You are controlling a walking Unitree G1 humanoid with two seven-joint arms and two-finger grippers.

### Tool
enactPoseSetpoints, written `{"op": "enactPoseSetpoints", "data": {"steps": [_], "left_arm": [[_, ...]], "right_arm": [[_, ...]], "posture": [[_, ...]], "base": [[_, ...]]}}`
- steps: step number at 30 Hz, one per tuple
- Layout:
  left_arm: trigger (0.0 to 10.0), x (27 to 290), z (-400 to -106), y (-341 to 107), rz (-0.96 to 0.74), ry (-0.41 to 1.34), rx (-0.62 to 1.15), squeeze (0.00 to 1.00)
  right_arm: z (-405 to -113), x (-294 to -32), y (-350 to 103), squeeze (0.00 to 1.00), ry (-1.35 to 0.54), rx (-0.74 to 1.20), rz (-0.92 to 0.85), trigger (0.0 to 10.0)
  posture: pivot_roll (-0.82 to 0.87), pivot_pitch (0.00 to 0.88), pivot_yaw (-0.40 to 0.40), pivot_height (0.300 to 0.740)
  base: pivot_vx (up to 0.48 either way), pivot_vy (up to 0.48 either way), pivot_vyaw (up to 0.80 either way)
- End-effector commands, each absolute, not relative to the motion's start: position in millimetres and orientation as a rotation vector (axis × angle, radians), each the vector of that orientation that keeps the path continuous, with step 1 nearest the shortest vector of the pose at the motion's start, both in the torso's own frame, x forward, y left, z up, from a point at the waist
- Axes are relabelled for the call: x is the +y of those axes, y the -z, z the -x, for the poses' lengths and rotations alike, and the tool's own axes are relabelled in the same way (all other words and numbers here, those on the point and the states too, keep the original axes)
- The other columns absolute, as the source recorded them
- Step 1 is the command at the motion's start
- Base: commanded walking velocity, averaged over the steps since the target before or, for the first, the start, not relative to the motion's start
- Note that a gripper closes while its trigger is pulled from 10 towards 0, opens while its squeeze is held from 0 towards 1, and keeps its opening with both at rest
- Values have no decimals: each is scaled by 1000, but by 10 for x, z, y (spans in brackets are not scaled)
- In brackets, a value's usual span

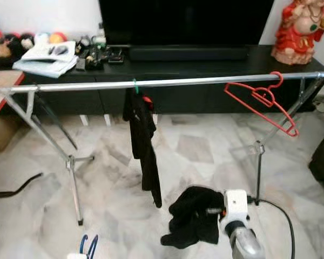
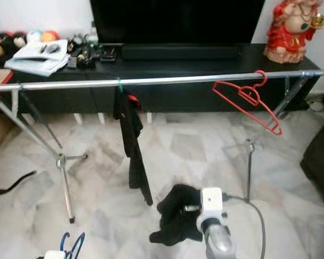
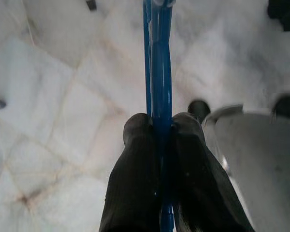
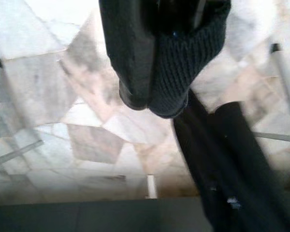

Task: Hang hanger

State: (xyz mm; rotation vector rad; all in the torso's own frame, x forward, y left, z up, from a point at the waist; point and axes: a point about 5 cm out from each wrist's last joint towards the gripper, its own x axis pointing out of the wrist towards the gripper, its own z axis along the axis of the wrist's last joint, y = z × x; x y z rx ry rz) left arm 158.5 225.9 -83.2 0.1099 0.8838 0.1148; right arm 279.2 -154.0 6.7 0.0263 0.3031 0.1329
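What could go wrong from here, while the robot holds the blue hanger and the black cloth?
1. The left tool pinches the blue hanger by one thin bar, so it may twist or slip when lifted to the rail.
2. The black cloth droops loosely from the right tool and could drop to the floor.
3. The red hanger hangs tilted on the rail; a bump might knock it off.

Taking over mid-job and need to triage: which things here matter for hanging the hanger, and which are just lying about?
Job:
- blue hanger, clamped in the left gripper
- black garment, held by the right gripper
- metal rail

Lying about:
- red hanger, already on the rail
- hung black clothing
- red figurine
- papers
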Motion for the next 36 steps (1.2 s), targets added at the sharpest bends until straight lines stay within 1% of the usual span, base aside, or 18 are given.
{"op": "enactPoseSetpoints", "data": {"steps": [1,29,36], "left_arm": [[10000,2242,-1489,878,-105,-117,918,0],[10000,2248,-1500,867,-111,-116,910,0],[10000,2252,-1509,863,-115,-118,907,0]], "right_arm": [[-2840,-1565,-132,0,-130,274,-15,10000],[-2839,-1575,-115,0,-120,283,-14,10000],[-2845,-1589,-117,0,-119,283,-13,10000]], "posture": [[-15,109,6,740],[-13,103,8,740],[-14,97,10,740]], "base": [[-360,0,0],[-361,0,0],[0,0,0]]}}
